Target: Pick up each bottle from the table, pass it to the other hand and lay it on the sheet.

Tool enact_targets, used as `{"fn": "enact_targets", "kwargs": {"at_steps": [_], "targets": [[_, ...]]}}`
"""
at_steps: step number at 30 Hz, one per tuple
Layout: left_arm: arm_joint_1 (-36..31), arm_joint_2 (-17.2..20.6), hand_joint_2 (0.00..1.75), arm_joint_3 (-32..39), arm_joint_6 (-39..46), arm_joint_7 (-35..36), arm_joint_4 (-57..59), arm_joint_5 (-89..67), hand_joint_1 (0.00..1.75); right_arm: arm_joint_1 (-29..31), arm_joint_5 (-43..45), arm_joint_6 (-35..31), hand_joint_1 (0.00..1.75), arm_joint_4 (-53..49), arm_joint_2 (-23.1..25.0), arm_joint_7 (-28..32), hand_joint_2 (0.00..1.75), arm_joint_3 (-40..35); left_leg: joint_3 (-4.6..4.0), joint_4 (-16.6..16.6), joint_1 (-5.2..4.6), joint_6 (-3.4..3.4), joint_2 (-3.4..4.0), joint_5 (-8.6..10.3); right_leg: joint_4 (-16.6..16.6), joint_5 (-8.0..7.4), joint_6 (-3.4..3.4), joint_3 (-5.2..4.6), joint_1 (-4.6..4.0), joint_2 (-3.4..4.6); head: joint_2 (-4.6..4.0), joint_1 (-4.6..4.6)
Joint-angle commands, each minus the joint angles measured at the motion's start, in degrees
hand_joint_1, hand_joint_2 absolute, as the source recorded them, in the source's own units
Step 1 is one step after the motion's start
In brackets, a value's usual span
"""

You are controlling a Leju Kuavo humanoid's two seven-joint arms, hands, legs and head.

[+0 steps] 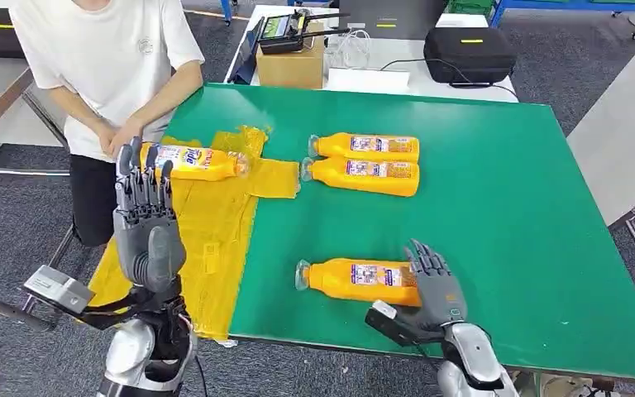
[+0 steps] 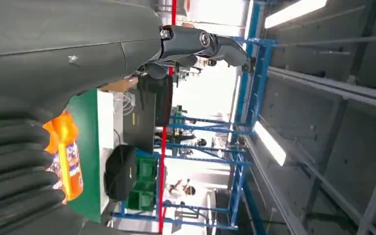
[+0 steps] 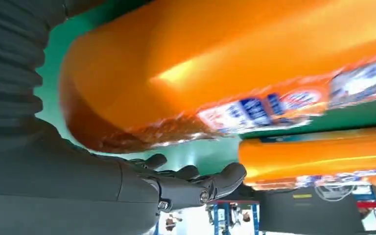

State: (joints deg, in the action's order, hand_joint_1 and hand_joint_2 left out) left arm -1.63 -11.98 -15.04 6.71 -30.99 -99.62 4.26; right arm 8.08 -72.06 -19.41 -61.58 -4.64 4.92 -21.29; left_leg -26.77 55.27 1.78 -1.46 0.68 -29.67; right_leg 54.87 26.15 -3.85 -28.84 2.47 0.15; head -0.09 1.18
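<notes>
Several orange bottles lie on the green table (image 1: 479,198). One bottle (image 1: 194,161) rests on the yellow sheet (image 1: 207,231) at the left. Two bottles (image 1: 368,147) (image 1: 364,176) lie side by side in the middle. The nearest bottle (image 1: 351,279) (image 3: 225,63) lies by the front edge, cap to the left. My right hand (image 1: 434,285) (image 3: 176,188) is against its base end, fingers spread and not wrapped around it. Over the sheet my left hand (image 1: 145,215) (image 2: 78,49) is raised, fingers up and apart, holding nothing; an orange bottle (image 2: 66,156) shows past it.
A person in a white shirt stands at the table's far left corner, hands (image 1: 120,136) close to the bottle on the sheet. Behind the table stand a cardboard box (image 1: 291,66) and a black case (image 1: 469,54). The table's right half is bare green.
</notes>
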Motion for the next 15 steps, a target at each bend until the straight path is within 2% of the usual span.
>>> {"fn": "enact_targets", "kwargs": {"at_steps": [1, 4, 8, 11, 12, 13, 15], "targets": [[-2.58, 1.69, 1.75, -1.12, 0.1, -0.05, 4.22, 0.49, 0.0, 5.59, -0.85, 0.41, 0.0, 10.78, 2.26, -0.48, 1.75, -3.03, 0.12, -0.12, 0.05, 0.12, -0.03, 0.02, -0.14, -0.03, 0.24, 0.12, -0.1, 0.0, 0.0, 0.02], [-2.38, 1.63, 1.75, -0.89, 0.22, 0.07, 4.02, 0.59, 0.0, 6.37, -1.97, 2.12, 0.0, 12.19, 1.88, -2.33, 1.75, -3.89, 0.13, -0.15, 0.08, 0.16, -0.1, 0.04, -0.19, -0.05, 0.31, 0.16, -0.14, -0.06, 0.0, 0.02], [-2.46, 1.19, 1.75, -0.5, -1.56, 2.66, 4.65, 2.96, 0.0, 9.72, -3.24, 9.91, 0.0, 18.41, 0.45, -4.83, 1.75, -7.52, 0.14, -0.13, 0.07, 0.17, -0.03, 0.03, -0.19, -0.07, 0.28, 0.14, -0.13, 0.01, 0.0, 0.02], [-2.54, 1.09, 1.75, -0.51, -1.54, 2.66, 4.79, 2.96, 0.0, 10.03, -2.78, 10.17, 0.0, 19.0, 0.09, -4.5, 1.75, -7.53, 0.27, -0.09, 0.04, 0.13, 0.05, 0.03, -0.15, -0.05, 0.19, 0.22, -0.08, 0.04, 0.0, 0.02], [-2.69, 1.02, 1.75, -0.45, -1.48, 2.66, 4.98, 2.96, 0.0, 11.03, -2.23, 11.49, 1.17, 20.86, 0.03, -4.43, 1.75, -8.19, 0.32, -0.15, 0.09, 0.19, -0.01, 0.09, -0.27, -0.12, 0.3, 0.3, -0.16, 0.02, 0.0, 0.0], [-2.75, 0.93, 1.75, -0.34, -1.44, 2.66, 5.07, 2.95, 0.0, 11.8, -1.73, 13.57, 1.71, 22.29, 0.04, -4.78, 1.75, -8.57, 0.43, -0.1, 0.05, 0.13, 0.11, 0.05, -0.18, -0.06, 0.21, 0.36, -0.1, 0.09, 0.0, 0.02], [-3.03, 0.61, 1.75, -0.02, -1.31, 2.68, 5.66, 2.93, 0.0, 13.33, -0.87, 16.97, 1.75, 25.34, 0.01, -5.57, 1.75, -9.63, 0.48, -0.1, 0.05, 0.15, 0.04, 0.09, -0.2, -0.09, 0.22, 0.44, -0.1, 0.05, 0.0, 0.0]]}}
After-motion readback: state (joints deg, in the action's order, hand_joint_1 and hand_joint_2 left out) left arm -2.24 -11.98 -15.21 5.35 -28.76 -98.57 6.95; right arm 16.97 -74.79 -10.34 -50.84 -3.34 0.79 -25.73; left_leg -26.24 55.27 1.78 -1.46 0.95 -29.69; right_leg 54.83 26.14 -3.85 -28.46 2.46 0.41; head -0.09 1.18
